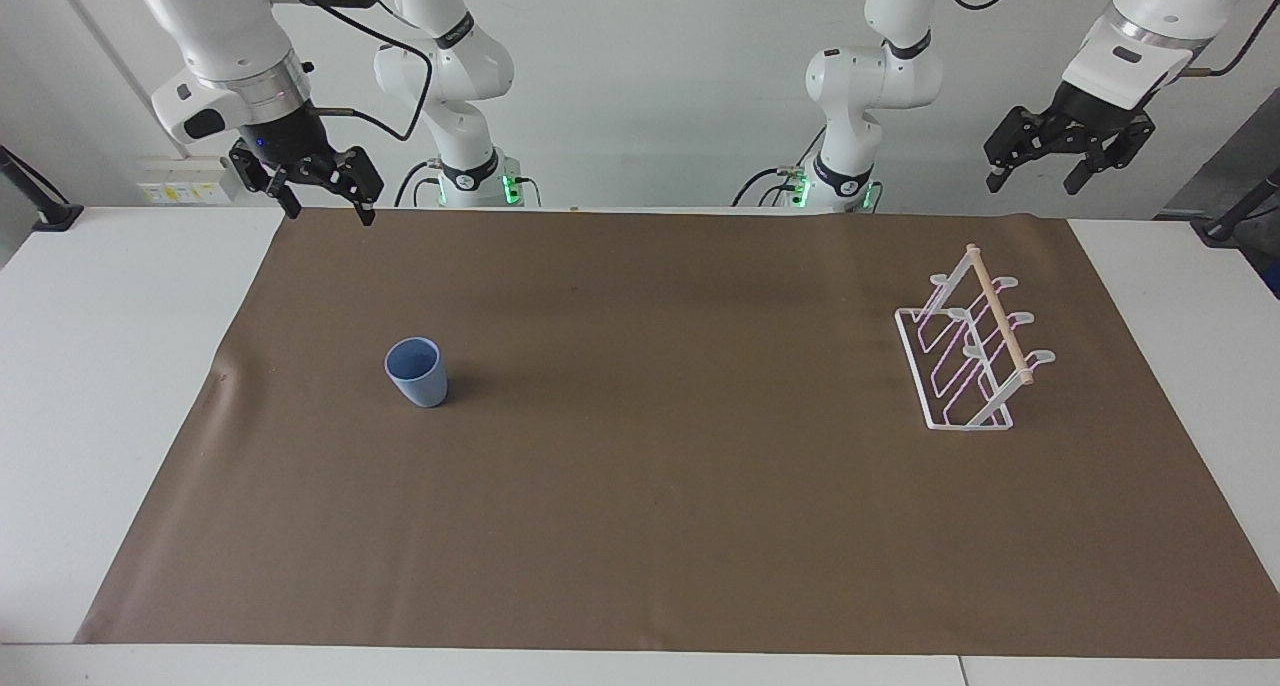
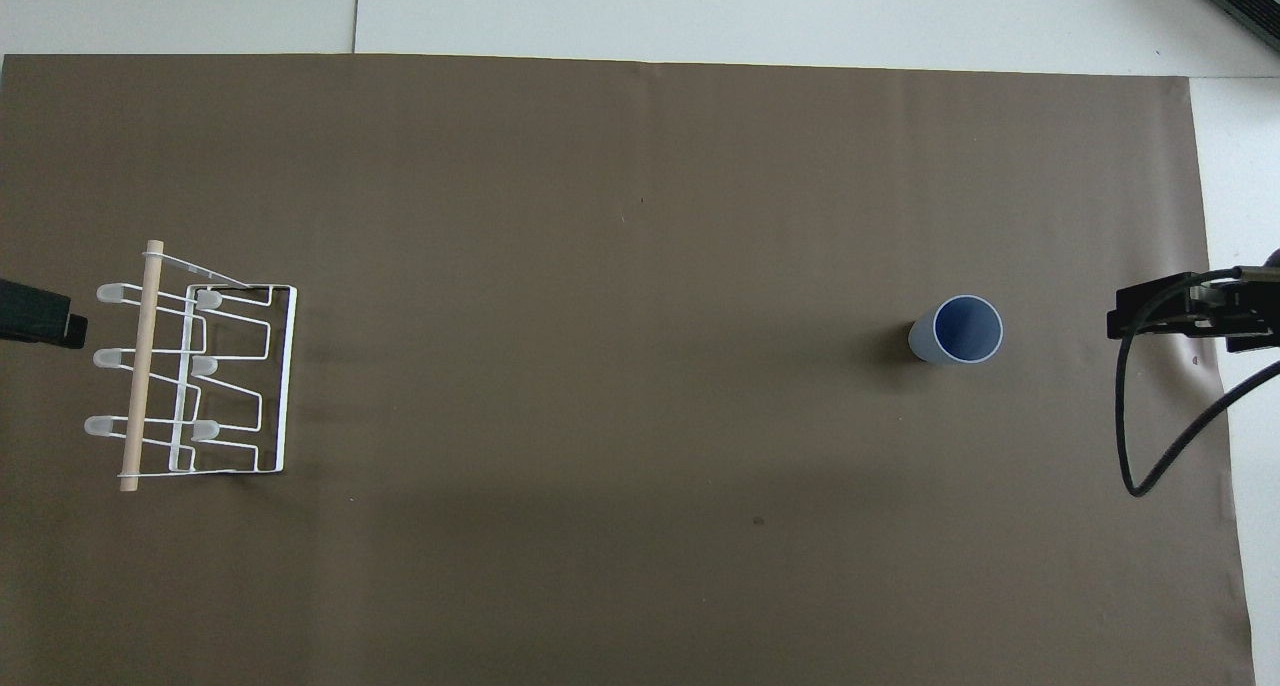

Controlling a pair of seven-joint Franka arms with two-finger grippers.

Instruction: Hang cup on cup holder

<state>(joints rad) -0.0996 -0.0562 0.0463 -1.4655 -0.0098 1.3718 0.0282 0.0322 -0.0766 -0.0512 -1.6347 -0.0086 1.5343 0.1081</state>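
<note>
One cup [image 1: 416, 371] upright on the brown mat [image 1: 660, 486], toward the right arm's end of the table [image 1: 120, 386]. One cup holder [image 1: 972, 351] toward the left arm's end, with apparently six pegs. Two tools raised, both spread, empty: right tool [image 1: 322, 202], left tool [image 1: 1035, 174].

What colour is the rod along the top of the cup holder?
Light, natural wood; the rod tops the white cup holder. Overhead view shows it best.

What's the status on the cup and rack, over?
Left gripper and right gripper open, empty, raised. Light-blue plastic cup upright on the brown mat, untouched. White wire cup holder bare. Nothing between them.
</note>
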